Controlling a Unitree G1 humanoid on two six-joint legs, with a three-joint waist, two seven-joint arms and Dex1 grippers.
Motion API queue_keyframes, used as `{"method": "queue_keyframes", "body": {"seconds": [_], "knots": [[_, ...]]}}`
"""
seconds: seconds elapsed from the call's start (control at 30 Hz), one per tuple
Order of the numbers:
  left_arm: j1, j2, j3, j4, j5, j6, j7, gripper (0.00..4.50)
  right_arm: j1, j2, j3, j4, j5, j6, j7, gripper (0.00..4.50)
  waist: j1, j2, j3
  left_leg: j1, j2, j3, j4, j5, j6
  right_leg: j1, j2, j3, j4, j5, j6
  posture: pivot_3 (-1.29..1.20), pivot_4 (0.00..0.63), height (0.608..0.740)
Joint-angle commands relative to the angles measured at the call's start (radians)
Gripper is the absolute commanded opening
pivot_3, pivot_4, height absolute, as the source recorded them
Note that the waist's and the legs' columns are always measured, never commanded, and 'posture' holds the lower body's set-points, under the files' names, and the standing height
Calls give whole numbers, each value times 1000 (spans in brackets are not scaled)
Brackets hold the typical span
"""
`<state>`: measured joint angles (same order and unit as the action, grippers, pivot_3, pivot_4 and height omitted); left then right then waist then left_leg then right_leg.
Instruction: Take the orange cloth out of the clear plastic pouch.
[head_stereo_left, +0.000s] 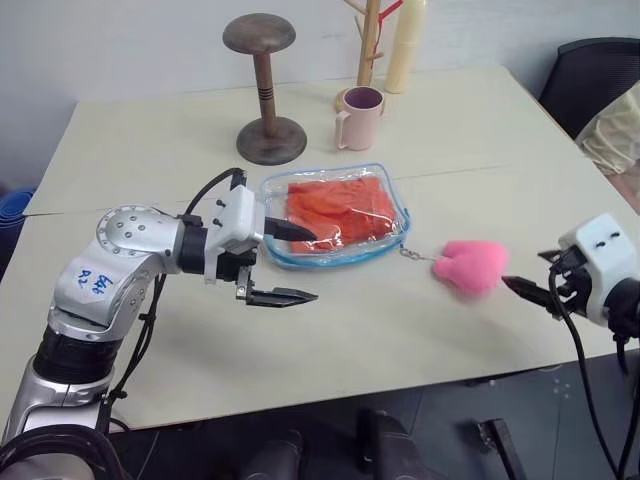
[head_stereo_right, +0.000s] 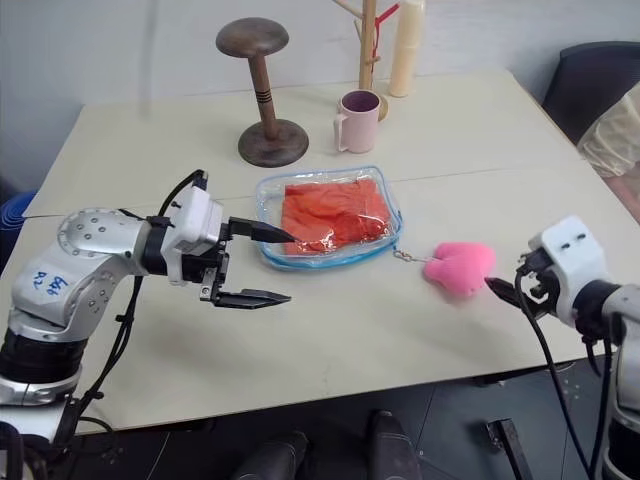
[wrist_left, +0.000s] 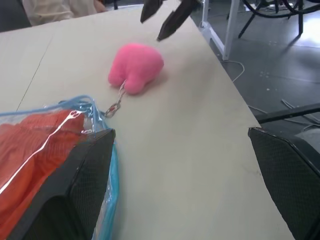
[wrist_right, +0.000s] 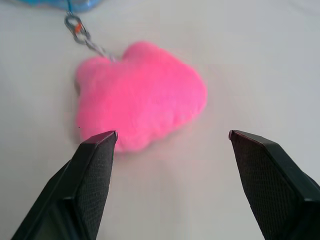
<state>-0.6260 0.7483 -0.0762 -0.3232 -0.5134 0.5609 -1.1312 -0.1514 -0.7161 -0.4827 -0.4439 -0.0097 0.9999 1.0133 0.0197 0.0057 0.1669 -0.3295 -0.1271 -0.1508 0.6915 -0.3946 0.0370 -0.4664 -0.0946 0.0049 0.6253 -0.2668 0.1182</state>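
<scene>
**Orange cloth sealed inside pouch, both grippers spread wide**

Landmark: the clear plastic pouch (head_stereo_left: 336, 217), flat on the beige table (head_stereo_left: 420, 330), near its middle.

- Inside the pouch: the orange cloth (head_stereo_left: 340, 210), wrinkled and folded, filling most of the bag within the blue edging. Not yet out.
- At the pouch's right near corner: a short metal chain (head_stereo_left: 412, 255), linked to a pink heart charm (head_stereo_left: 472, 266) lying on the tabletop just beside the pouch on the right.
- At the pouch's left edge: the left gripper (head_stereo_left: 292, 264), pointing toward the pouch, its 2 black fingers spread wide and holding nothing. Upper finger over the pouch's left near corner; contact with the plastic impossible to tell. Lower finger nearer than the pouch, above bare table.
- Further right of the pouch, past the charm: the right gripper (wrist_right: 172, 142), aimed at the charm, its 2 fingers wide apart and empty. In the right wrist view, charm between and beyond the fingertips, untouched.
- Behind the pouch: a pink mug (head_stereo_left: 359, 117), upright, apart from the bag.
- Behind and left of the pouch: a dark wooden stand (head_stereo_left: 265, 90) with a round base and round top.
- Behind the mug: a wooden branch-like rack (head_stereo_left: 368, 40) and a cream cylinder (head_stereo_left: 406, 45).
- Far right of the pouch, beyond the table's back corner: a dark chair (head_stereo_left: 593, 78).
</scene>
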Motion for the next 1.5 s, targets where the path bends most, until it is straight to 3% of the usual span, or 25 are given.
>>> {"method": "queue_keyframes", "body": {"seconds": [0.03,0.27,0.3,0.37,0.63,0.7,0.87,0.97,1.27,1.4,1.5], "knots": [[-29,-7,1,9,0,-17,-7,4500,-54,72,3,62,103,-13,-55,3743,-1,0,0,1,0,1,0,0,0,0,0,0,0,0,0,0,150,740],[-39,-15,-2,12,3,-15,-6,4500,-131,155,33,203,224,1,-148,3743,7,1,0,1,-1,0,2,0,0,0,0,0,0,0,0,0,150,740],[-38,-14,0,10,3,-14,-5,4500,-125,146,51,215,222,-18,-160,3571,7,1,0,0,-1,-2,2,0,0,0,-1,-1,0,0,0,0,150,740],[-35,-10,5,9,2,-12,-4,4500,-115,134,66,221,240,-32,-167,3153,6,1,0,-1,-1,-2,3,0,0,0,-1,-1,1,0,0,0,150,740],[-26,-6,13,10,4,-15,1,4500,-83,89,67,182,333,-35,-180,409,5,1,0,-1,-1,-2,3,0,0,0,0,-1,0,0,0,0,150,740],[-26,-7,13,14,6,-19,1,4500,-71,72,60,164,362,-34,-171,21,5,1,0,-1,-1,-2,3,0,0,0,0,-1,0,0,0,0,150,740],[-26,-9,16,17,7,-20,5,4500,-25,14,48,54,498,-58,-70,21,7,1,0,-1,-1,-2,4,0,0,0,-1,-1,0,0,0,0,150,740],[-28,-11,15,16,7,-19,10,4500,-22,-5,142,-33,552,-63,-39,21,7,0,0,-1,-1,-2,4,0,0,0,-1,-1,-1,0,0,0,150,740],[-34,-23,1,20,22,-23,29,4500,-182,51,612,60,327,-240,-152,21,6,0,0,-1,0,-2,5,-1,-1,0,0,-2,0,0,0,0,150,740],[-32,-47,-30,33,63,-44,52,4500,-197,78,683,122,269,-301,-187,21,8,0,0,-4,-1,-4,7,-1,-1,0,-1,-4,-1,0,0,0,150,740],[-36,-73,-69,51,117,-96,63,4500,-207,99,677,126,274,-282,-210,580,6,0,0,-4,-1,-4,7,-1,-1,0,-1,-4,-1,1,1,0,150,740]]}}
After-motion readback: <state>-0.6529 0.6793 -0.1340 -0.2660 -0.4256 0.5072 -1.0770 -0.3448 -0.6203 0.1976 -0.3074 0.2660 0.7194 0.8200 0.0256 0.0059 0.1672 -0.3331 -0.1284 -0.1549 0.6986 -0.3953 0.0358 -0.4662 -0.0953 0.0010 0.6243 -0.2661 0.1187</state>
